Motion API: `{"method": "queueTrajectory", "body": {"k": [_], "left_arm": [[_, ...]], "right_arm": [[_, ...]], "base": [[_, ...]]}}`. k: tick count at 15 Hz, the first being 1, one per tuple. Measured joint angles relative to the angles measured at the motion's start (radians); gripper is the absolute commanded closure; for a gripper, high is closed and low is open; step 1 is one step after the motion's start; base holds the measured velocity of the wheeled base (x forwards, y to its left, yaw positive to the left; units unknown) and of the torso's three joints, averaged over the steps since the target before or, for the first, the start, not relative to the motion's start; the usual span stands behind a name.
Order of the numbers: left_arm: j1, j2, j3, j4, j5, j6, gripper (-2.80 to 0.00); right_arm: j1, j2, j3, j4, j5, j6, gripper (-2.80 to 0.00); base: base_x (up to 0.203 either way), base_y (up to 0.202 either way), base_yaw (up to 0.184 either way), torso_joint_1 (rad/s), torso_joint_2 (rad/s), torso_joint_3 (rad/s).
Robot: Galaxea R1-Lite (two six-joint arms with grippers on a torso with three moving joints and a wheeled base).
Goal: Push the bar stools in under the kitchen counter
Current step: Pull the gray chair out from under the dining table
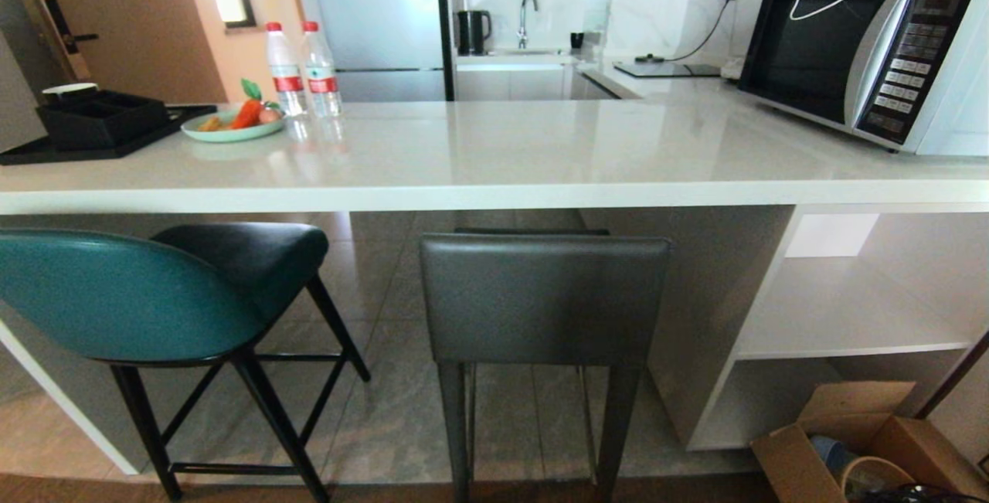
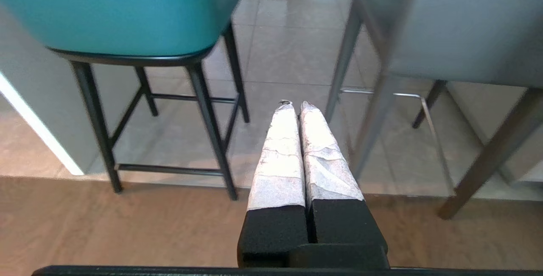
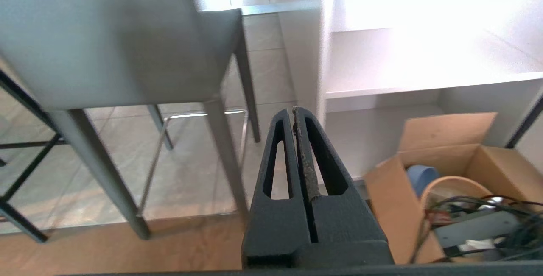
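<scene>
Teal stool [image 1: 131, 294] at left, grey stool [image 1: 545, 298] at centre; both backs proud of worktop [image 1: 494, 198] near edge. Left pincer [image 2: 295, 105] and right pincer [image 3: 294, 110] closed, empty, low. Push backrests squarely, slowly, avoiding tip.

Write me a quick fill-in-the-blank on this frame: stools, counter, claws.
1. The stool with the curved back is coloured ____.
2. Two water bottles stand on the kitchen counter beside a plate of ____.
3. Both the left claw and the right claw are ____.
4. The appliance on the counter's right end is a ____.

Missing: teal; vegetables; shut; microwave
</scene>
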Motion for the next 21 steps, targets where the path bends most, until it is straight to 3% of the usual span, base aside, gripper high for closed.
{"method": "queueTrajectory", "body": {"k": [3,21], "left_arm": [[0.002,0.000,0.000,0.000,0.000,0.000,0.00],[0.001,0.000,-0.001,0.002,-0.001,0.005,0.00]], "right_arm": [[0.000,0.000,0.000,0.000,0.000,0.000,0.00],[0.000,0.000,0.000,0.000,0.000,0.000,0.00]], "base": [[0.000,-0.134,0.003,0.001,0.00,0.001],[0.000,0.000,0.000,0.000,0.00,0.000]]}}
